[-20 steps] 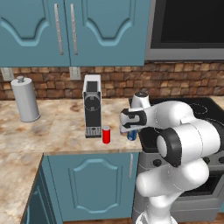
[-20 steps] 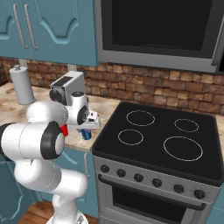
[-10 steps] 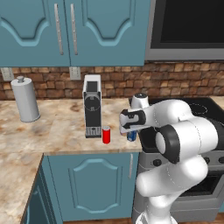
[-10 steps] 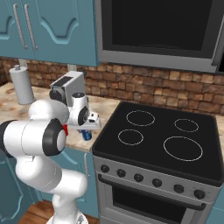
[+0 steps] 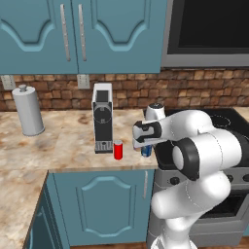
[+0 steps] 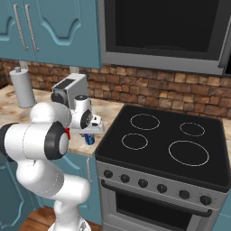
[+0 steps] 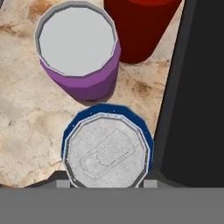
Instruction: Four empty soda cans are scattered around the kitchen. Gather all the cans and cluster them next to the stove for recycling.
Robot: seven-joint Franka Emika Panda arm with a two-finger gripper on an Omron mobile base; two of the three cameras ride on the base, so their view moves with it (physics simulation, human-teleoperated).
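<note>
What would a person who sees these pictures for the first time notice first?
The big white robot arm fills the foreground, its hand held low over the counter edge beside the stove. Under the hand stands a blue soda can, with a purple can and a red can close by it on the marbled counter. Behind them stands a coffee machine.

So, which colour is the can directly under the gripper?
Blue, with a silver top: the blue can shows best in the hand view, beside the purple can.
</note>
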